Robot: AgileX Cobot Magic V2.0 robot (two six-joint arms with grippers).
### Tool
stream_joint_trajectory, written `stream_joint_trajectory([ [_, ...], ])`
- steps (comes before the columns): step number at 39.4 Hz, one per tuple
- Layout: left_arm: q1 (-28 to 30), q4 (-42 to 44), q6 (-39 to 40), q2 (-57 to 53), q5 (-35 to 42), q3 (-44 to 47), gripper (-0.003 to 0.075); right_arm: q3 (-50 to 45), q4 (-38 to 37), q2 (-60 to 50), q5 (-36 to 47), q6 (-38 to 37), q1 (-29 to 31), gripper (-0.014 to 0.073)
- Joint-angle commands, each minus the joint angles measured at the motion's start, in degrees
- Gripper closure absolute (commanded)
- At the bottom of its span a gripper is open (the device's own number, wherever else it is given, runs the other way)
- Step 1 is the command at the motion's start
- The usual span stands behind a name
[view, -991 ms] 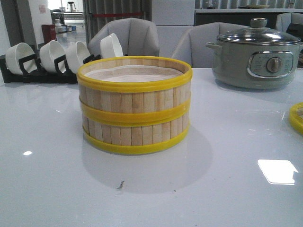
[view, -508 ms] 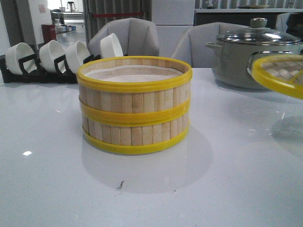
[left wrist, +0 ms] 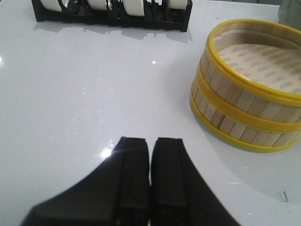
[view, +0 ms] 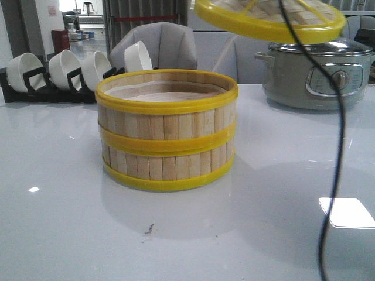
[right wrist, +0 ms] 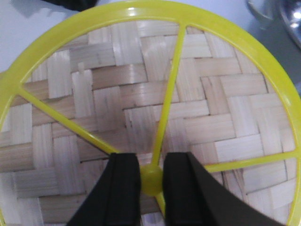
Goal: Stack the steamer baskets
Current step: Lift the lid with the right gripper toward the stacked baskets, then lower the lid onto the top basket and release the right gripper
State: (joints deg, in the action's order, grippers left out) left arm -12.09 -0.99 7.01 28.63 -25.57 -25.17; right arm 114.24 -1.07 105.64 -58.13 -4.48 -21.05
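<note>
Right wrist view: the right gripper (right wrist: 151, 181) is clamped on the yellow centre knob (right wrist: 151, 180) of the woven lid (right wrist: 155, 108), which hangs airborne and slightly tilted; from this gripper the two stacked steamer baskets (view: 166, 129) lie below and toward the robot's left, top open, liner showing; the lid must travel that way, then descend. The left gripper (left wrist: 149, 176) rests with fingers together, holding nothing, beside the stack; it is nearer but idle.
</note>
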Motion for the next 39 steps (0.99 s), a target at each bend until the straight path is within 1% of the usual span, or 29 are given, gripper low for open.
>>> stream_joint_trajectory([
  [1, 0.08, -0.37, 0.48, 0.08, 4.63, -1.66, 0.0633, 6.78, 0.66, 0.92, 1.48, 0.06, -3.85, 0.0559],
  [8, 0.08, -0.37, 0.48, 0.08, 4.63, -1.66, 0.0634, 14.94, 0.71, 8.34, -5.04, 0.06, -9.32, 0.0559],
  [13, 0.08, -0.37, 0.48, 0.08, 4.63, -1.66, 0.0633, 16.15, 0.65, 10.86, -4.96, 0.11, -11.10, 0.0559],
  [17, 0.08, -0.37, 0.48, 0.08, 4.63, -1.66, 0.0634, 16.15, 0.65, 11.83, -3.59, 0.69, -11.49, 0.0559],
  [39, 0.08, -0.37, 0.48, 0.08, 4.63, -1.66, 0.0634, 16.15, 0.65, 14.48, -1.64, 0.69, -11.54, 0.0559],
])
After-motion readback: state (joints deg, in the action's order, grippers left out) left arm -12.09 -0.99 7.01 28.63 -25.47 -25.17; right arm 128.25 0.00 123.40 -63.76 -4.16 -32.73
